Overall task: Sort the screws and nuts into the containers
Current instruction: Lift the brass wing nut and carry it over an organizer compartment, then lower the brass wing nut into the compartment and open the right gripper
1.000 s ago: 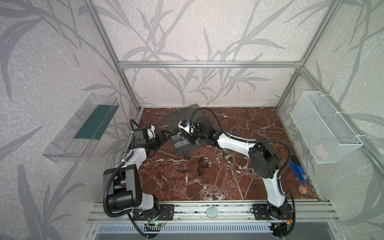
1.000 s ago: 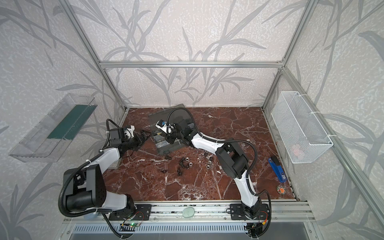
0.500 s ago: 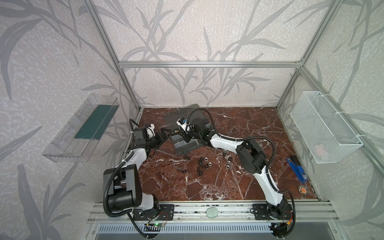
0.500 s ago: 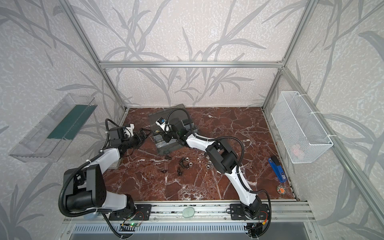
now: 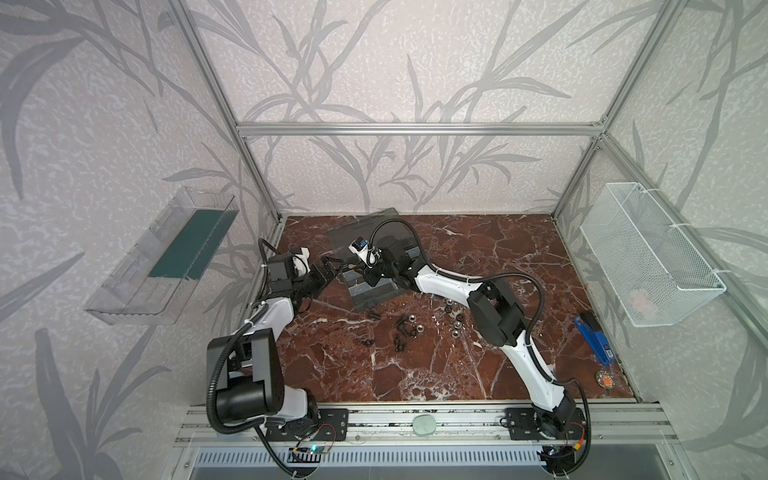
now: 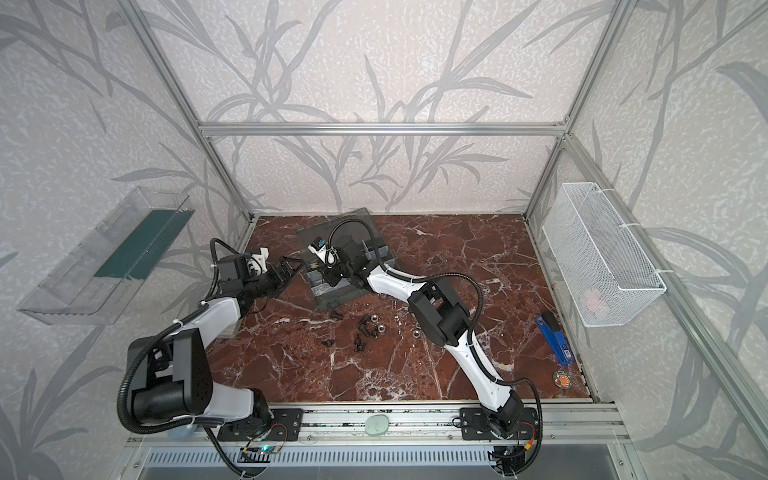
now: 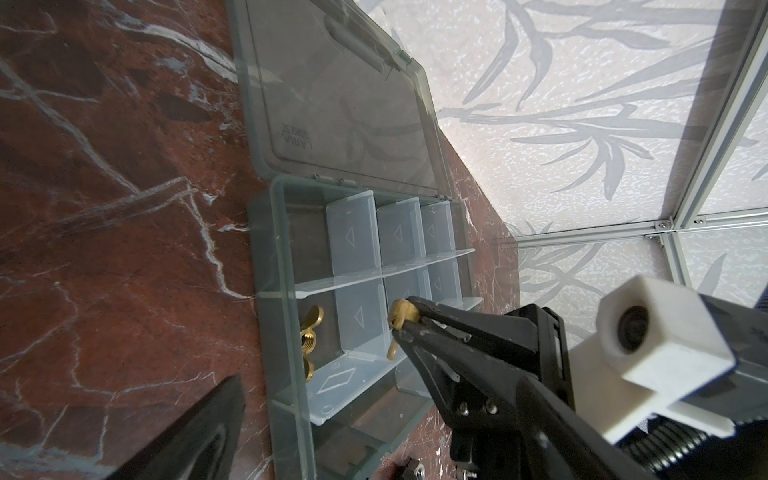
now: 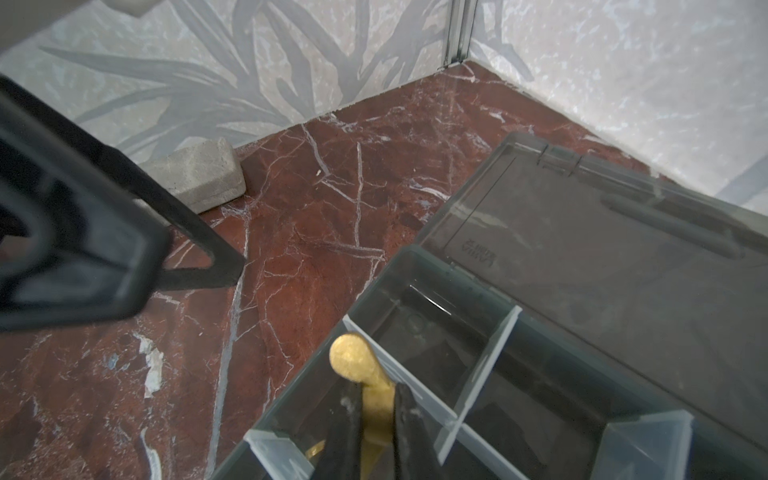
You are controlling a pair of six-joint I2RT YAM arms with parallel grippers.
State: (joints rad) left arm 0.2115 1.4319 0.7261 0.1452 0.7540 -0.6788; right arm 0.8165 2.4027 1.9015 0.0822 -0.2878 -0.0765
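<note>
Right gripper (image 7: 405, 320) clamped on brass wing nut (image 7: 399, 311) above organizer case (image 7: 266, 299); left gripper (image 5: 333, 266) beside case, jaws wide apart, empty.

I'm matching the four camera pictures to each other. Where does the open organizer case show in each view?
Top view: organizer case left of centre, toward the rear.
Top view: there too.
Left wrist: close up, its lid open.
Right wrist: close up, beneath the right gripper.
Shared landmark: that gripper, shut on a brass wing nut.
</note>
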